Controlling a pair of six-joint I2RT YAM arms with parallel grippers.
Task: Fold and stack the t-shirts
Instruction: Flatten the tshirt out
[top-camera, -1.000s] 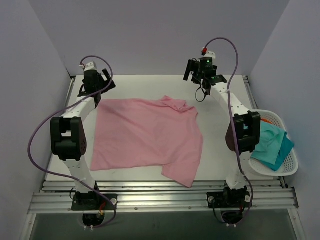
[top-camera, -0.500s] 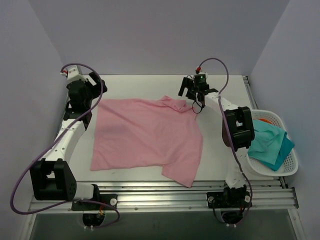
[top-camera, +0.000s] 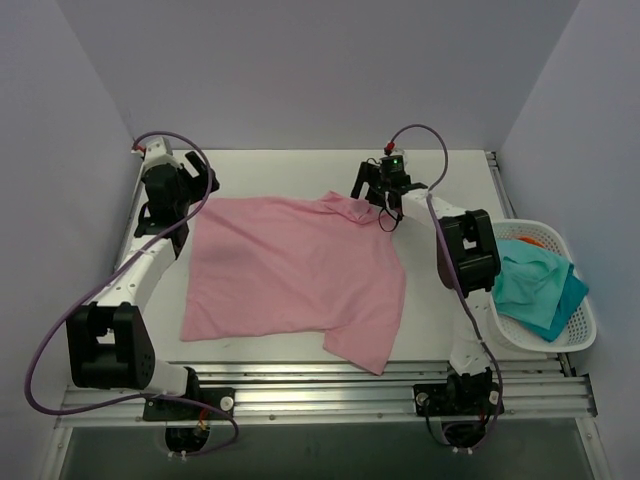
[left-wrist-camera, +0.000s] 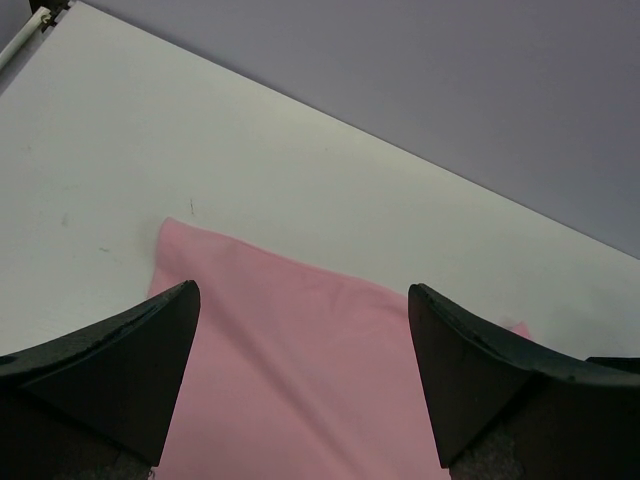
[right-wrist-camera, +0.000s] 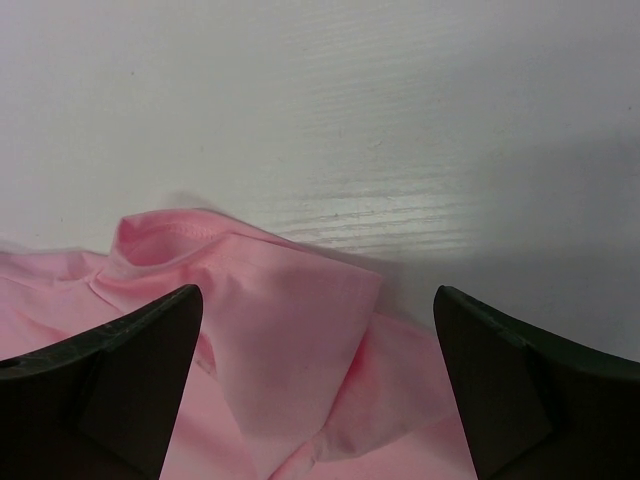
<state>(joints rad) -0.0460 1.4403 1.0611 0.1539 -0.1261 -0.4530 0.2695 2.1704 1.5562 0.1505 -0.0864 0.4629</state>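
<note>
The pink t-shirt (top-camera: 290, 275) lies spread on the table (top-camera: 440, 300). It is mostly flat, but its far right corner is bunched and doubled over on itself, and its near right corner sticks out as a skewed flap. My left gripper (left-wrist-camera: 303, 300) hovers over the shirt's far left corner with its fingers wide apart and nothing between them. My right gripper (right-wrist-camera: 318, 295) hovers over the rumpled far right corner, its fingers spread just as wide and also empty.

As I judge it, the step is to take the shirt's far right corner with my right hand alone. To do it well, I want the right fingers to come down astride the hem and pinch just inside the shirt's edge rather than at its very tip, so the soft cloth does not slip out. On the right I should catch only the outermost fold of the bunch, so that a pull opens the wrinkle instead of tightening it.

To the right of the shirt, well apart from it, sits a white basket (top-camera: 575, 335). It holds a crumpled teal cloth (top-camera: 535, 285), probably another shirt waiting its turn, and a small orange thing (top-camera: 538, 240) that I cannot identify.
</note>
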